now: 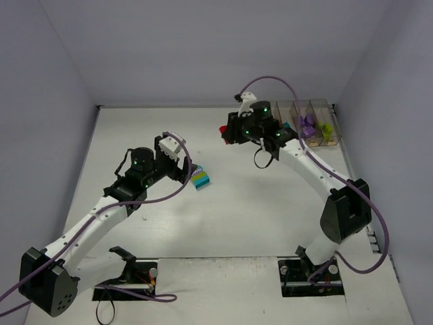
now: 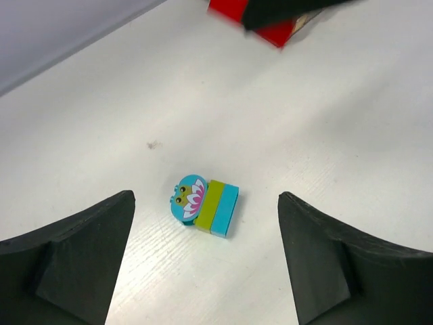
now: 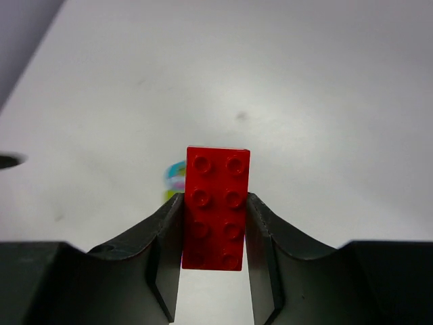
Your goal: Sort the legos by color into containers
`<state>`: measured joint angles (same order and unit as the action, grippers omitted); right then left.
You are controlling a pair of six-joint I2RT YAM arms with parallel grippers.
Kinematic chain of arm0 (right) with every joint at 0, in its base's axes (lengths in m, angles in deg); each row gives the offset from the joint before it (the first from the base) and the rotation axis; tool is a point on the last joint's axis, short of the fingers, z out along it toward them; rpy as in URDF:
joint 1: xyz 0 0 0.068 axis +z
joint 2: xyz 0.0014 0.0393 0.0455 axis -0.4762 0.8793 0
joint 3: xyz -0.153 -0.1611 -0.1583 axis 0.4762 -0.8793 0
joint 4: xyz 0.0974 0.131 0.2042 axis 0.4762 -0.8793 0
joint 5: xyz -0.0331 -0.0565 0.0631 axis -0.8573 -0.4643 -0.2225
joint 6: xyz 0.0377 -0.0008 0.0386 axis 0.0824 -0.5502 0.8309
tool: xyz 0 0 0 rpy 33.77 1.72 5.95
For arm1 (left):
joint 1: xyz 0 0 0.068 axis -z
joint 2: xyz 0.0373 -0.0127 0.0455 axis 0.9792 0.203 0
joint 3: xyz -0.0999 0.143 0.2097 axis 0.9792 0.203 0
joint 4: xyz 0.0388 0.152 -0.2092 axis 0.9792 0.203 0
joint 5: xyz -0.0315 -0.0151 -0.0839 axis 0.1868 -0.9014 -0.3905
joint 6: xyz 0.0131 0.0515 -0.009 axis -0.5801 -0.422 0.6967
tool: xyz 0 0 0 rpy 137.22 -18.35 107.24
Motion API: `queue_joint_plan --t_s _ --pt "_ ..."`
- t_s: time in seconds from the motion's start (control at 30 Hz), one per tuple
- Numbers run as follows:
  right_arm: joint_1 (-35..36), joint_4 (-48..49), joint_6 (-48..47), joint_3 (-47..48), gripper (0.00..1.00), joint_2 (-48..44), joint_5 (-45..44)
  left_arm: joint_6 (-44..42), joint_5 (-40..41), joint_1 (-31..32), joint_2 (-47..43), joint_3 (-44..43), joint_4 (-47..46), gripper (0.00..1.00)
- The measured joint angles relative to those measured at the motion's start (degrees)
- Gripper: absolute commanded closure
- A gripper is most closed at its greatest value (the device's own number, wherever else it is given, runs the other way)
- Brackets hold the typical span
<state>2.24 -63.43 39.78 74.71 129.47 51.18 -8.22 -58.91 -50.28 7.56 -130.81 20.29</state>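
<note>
My right gripper [image 3: 215,230] is shut on a red lego brick [image 3: 216,203], studs facing the camera, held above the table; the brick shows in the top view [image 1: 224,129] and in the left wrist view [image 2: 252,19]. My left gripper [image 2: 206,250] is open, above and just short of a stacked teal and lime lego with a rounded flower top [image 2: 204,205], lying on the table [image 1: 201,179]. The clear containers [image 1: 311,123] stand in a row at the far right and hold purple and lime legos.
White walls close the table on three sides. The right arm's forearm [image 1: 318,169] runs between its base and the containers. Two mounting plates [image 1: 311,277] lie at the near edge.
</note>
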Motion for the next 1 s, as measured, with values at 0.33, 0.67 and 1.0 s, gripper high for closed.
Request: queue_joint_plan --t_s 0.33,0.67,1.0 --pt "-14.9 -0.7 -17.6 15.1 1.0 16.5 -15.6 13.1 8.7 0.0 -2.2 1.4 8.5 0.18" --pt "-22.1 -0.8 -21.8 22.5 0.93 32.4 -21.9 21.0 13.7 0.0 1.2 0.0 17.7 0.18" --pt "-23.2 -1.0 -21.4 24.3 0.47 34.8 -21.6 33.1 16.5 0.0 7.5 -6.3 22.3 0.18"
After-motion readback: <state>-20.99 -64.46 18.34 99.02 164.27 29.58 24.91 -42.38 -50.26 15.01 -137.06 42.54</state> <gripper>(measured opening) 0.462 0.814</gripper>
